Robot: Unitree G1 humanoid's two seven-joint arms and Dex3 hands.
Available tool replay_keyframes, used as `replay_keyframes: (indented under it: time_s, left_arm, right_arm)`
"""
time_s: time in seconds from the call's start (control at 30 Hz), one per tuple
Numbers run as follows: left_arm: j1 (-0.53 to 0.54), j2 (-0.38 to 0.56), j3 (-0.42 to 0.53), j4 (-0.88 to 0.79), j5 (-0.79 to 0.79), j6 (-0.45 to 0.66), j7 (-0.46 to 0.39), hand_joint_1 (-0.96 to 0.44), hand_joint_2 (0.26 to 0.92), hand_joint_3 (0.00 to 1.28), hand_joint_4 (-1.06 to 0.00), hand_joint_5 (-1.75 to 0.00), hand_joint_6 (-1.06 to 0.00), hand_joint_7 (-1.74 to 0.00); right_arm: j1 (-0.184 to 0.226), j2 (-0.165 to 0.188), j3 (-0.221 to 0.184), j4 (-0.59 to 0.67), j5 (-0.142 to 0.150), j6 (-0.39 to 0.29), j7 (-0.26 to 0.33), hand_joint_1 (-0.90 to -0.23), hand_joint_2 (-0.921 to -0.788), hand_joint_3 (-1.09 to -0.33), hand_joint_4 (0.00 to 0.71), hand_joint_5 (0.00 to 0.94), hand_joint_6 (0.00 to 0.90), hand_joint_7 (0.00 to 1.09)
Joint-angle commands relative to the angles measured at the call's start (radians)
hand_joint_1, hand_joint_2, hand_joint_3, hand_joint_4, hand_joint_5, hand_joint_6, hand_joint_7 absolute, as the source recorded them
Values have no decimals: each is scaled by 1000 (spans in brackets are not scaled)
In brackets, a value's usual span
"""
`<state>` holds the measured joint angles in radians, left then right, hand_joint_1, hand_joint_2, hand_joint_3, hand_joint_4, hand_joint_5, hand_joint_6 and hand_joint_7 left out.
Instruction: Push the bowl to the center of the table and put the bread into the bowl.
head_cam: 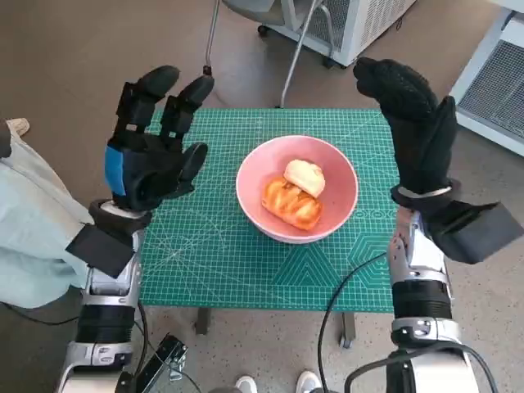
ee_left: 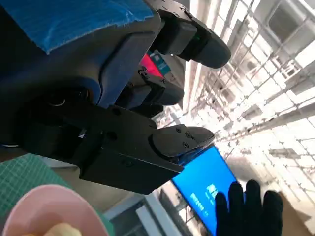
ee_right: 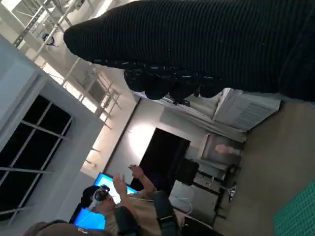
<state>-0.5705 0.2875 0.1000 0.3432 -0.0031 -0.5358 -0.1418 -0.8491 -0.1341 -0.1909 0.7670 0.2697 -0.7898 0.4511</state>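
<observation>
brown floor (head_cam: 98,57) | white cabinet (head_cam: 360,24) | blue screen (ee_left: 209,189)

Gloved right hand (ee_right: 206,44) spans the top — a person (ee_right: 123,206) sits beyond.

The setting was a robotics lab or test hall. A green gridded cutting mat (head_cam: 246,254) covered the small worktop. Beyond the mat stood white vented equipment cabinets (head_cam: 360,24). The wrist views showed a high ceiling with exposed trusses (ee_left: 266,93), a blue monitor (ee_left: 209,189), and a seated person (ee_right: 123,206) wearing a headset.
</observation>
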Motion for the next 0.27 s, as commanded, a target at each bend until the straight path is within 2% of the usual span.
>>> replay_keyframes:
  time_s: [0.03,0.27]
  left_arm:
    - [-5,-17,7,-4,10,-13,32,26,694,633,-131,-719,-125,-864]
    - [-15,-23,1,13,34,-28,56,19,697,625,-145,-694,-144,-827]
  right_arm:
    - [10,9,6,13,-12,3,-9,-541,-921,-599,388,0,90,761]
    - [13,11,8,16,-15,3,-11,-536,-921,-601,387,0,89,759]
